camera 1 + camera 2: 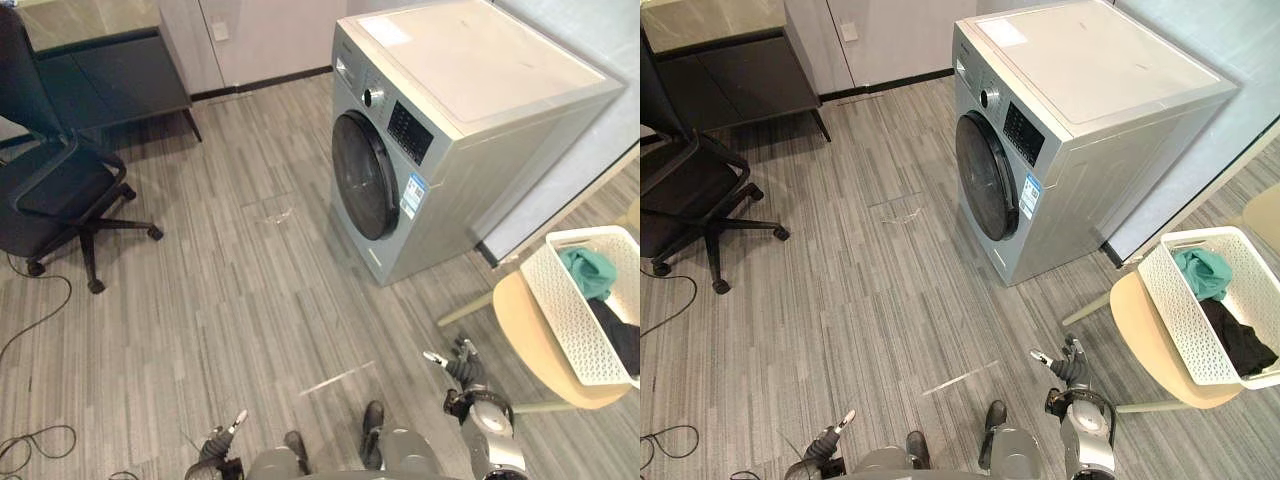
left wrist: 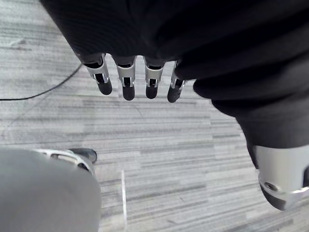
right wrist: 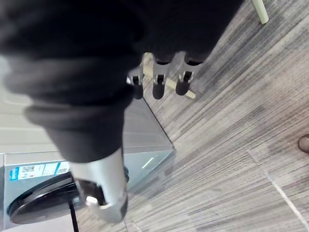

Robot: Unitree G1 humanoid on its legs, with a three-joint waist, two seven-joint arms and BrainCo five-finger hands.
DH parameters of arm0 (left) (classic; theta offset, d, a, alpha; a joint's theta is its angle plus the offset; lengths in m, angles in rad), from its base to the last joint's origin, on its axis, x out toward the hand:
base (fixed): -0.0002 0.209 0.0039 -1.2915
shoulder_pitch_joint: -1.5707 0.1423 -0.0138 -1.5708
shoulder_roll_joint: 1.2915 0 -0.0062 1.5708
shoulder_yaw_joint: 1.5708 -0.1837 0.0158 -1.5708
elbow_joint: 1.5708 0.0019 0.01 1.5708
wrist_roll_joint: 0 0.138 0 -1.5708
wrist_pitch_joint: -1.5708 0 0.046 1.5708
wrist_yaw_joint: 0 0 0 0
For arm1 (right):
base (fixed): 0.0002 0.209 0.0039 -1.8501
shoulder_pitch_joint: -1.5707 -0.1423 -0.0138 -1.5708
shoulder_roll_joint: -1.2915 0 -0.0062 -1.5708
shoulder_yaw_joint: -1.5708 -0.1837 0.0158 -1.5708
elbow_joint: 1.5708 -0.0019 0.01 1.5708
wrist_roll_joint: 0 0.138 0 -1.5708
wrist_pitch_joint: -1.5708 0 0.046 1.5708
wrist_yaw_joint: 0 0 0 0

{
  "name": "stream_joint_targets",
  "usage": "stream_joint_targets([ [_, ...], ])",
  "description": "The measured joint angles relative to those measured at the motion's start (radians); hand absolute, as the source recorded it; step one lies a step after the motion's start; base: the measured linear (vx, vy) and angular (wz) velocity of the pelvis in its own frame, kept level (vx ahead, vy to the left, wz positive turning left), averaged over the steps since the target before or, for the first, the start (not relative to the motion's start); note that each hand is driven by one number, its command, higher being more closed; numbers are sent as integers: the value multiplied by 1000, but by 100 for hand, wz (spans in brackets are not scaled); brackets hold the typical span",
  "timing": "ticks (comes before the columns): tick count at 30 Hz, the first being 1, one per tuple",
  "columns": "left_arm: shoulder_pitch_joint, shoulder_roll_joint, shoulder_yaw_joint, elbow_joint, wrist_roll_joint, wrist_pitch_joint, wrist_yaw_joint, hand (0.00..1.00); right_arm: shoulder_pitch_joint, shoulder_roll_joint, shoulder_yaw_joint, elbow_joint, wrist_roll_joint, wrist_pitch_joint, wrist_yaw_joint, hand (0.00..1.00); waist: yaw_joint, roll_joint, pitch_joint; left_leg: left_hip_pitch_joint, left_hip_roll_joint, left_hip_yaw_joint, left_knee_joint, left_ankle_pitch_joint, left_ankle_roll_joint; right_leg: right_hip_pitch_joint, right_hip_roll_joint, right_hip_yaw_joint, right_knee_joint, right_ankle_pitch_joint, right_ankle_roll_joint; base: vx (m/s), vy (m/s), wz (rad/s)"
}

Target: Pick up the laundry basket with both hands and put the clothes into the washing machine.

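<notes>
Left eye view | perforated white basket | boxy grey washer

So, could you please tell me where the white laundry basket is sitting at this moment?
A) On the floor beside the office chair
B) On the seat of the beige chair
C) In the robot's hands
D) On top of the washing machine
B: the white laundry basket rests on the seat of the beige chair, to the right of the washing machine, while the left hand and right hand hang open, apart from it.
</notes>
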Motion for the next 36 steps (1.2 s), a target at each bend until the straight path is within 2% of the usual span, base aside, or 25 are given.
stream_joint_targets([
  [2,4,-7,3,-20,0,-2,3,0,32,-11,33,7,-4,0,2,0,1,13,-1,-69,74,7,280,15,-15,81,25,6,-17,-8,-17,285,-64,-24],
  [3,2,-10,6,-21,-1,-3,3,0,34,-12,32,18,-6,0,2,0,2,14,-3,-83,88,19,340,36,-23,103,24,9,-29,-10,-19,266,19,-37],
  [4,2,-20,8,-21,-2,-7,4,0,33,-14,30,49,-8,1,0,0,8,9,-7,-92,127,81,381,9,5,130,13,23,-41,-10,-19,239,62,-34],
  [5,0,-29,10,-23,-2,-8,3,0,33,-13,22,61,-14,3,0,0,5,10,-9,-91,161,138,352,-5,28,148,-7,30,-49,-10,-18,305,134,-31],
  [7,-3,-30,11,-26,1,-9,4,0,33,-16,-9,74,-33,4,-2,0,-1,6,-6,-94,176,192,232,-5,27,163,-55,32,-53,-11,-2,235,179,-2],
  [9,0,-33,10,-26,2,-9,5,0,60,-27,-22,76,-43,6,-3,0,0,11,-9,-102,154,180,65,19,-3,179,-100,30,-50,-30,46,143,223,17],
  [10,6,-41,10,-25,2,-8,8,0,71,-36,-20,76,-44,7,-3,0,1,31,-15,-107,145,139,-41,71,-30,182,-106,27,-49,-40,77,177,387,0],
  [11,29,-76,9,-25,0,-10,12,0,72,-77,-17,76,-44,9,-1,0,7,108,-25,-108,146,25,-165,227,-14,178,-71,32,-47,-51,126,178,419,-6],
  [12,23,-79,17,-23,-10,-12,13,0,59,-63,-12,104,-45,10,-2,0,9,96,-21,-105,132,23,-153,200,-18,186,-92,43,-46,-61,143,188,453,2],
  [13,16,-61,8,-31,-8,-13,29,0,61,-50,21,101,-45,13,2,0,10,63,-23,-95,94,9,-167,182,-37,183,-114,36,-48,-62,150,104,236,14],
  [15,8,-32,14,-39,-10,-26,42,0,44,-16,63,98,-46,10,1,0,24,19,-14,-123,47,-8,-108,145,-33,190,-154,42,-51,-64,158,110,214,26],
  [17,12,-21,22,-38,-13,-31,50,0,27,-14,77,100,-46,9,1,0,37,13,-14,-157,35,-63,-34,115,-25,190,-155,51,-57,-64,169,57,105,0],
  [18,14,-19,23,-37,-27,-32,52,0,-12,-20,69,115,-45,6,-2,0,54,14,-14,-179,22,-162,22,71,-31,190,-156,62,-63,-62,186,34,29,-13],
  [20,15,-29,22,-37,-28,-32,52,0,-34,-27,68,115,-45,3,-2,0,54,31,-4,-181,8,-176,45,25,-11,183,-175,75,-38,-78,204,22,84,-8],
  [22,24,-29,20,-36,-27,-32,51,0,-46,-21,68,117,-46,4,-2,0,54,22,2,-188,-26,-172,109,-43,-3,142,-221,114,62,-135,226,25,219,-28],
  [24,42,-19,5,-28,-8,-30,50,0,-39,-19,68,117,-46,5,-2,0,51,15,4,-160,-62,-149,141,-109,33,111,-269,159,173,-172,199,92,241,-49],
  [26,60,-14,-4,-15,2,-25,49,0,-23,-3,100,118,-46,13,-2,0,49,17,8,-113,-67,-96,142,-138,49,-53,-300,196,465,-92,42,124,197,-62],
  [27,62,-12,-6,-17,2,-25,49,0,-22,4,114,118,-46,14,-1,0,48,16,10,-87,-64,-77,128,-141,55,-74,-309,192,507,-71,21,180,182,-79],
  [28,65,0,-15,-18,2,-21,50,0,-22,18,151,120,-46,14,2,0,49,-4,20,-38,-55,-40,101,-149,71,-103,-314,179,574,-69,28,184,128,-75],
  [29,69,15,-20,-18,1,-19,50,0,-24,30,172,127,-45,13,5,0,49,-18,24,-10,-52,-24,79,-149,87,-122,-297,153,601,-104,57,226,-3,-88],
  [30,62,25,-19,-18,2,-18,50,0,-28,38,188,138,-45,13,11,0,49,-33,23,24,-28,10,50,-144,80,-145,-229,94,583,-164,75,183,-33,-64],
  [33,50,22,-19,-17,2,-19,49,0,-30,27,192,143,-45,11,14,0,37,-29,23,79,0,72,-5,-134,65,-184,-117,0,452,-176,59,230,-65,-54],
  [34,49,22,-19,-17,3,-19,50,0,-34,21,194,151,-45,11,13,0,22,-29,23,106,-2,96,-32,-132,59,-192,-88,-32,327,-144,45,335,-84,-30],
  [35,38,18,-20,-14,3,-16,50,0,-35,6,196,159,-47,12,12,0,7,-18,25,132,1,98,-50,-128,46,-170,-59,-38,265,-52,-30,350,-70,-41],
  [36,27,6,-23,-17,4,-16,50,0,-30,-5,197,163,-57,12,8,0,5,7,23,144,10,97,-82,-113,25,-154,-34,-38,229,-28,-45,260,-30,-33],
])
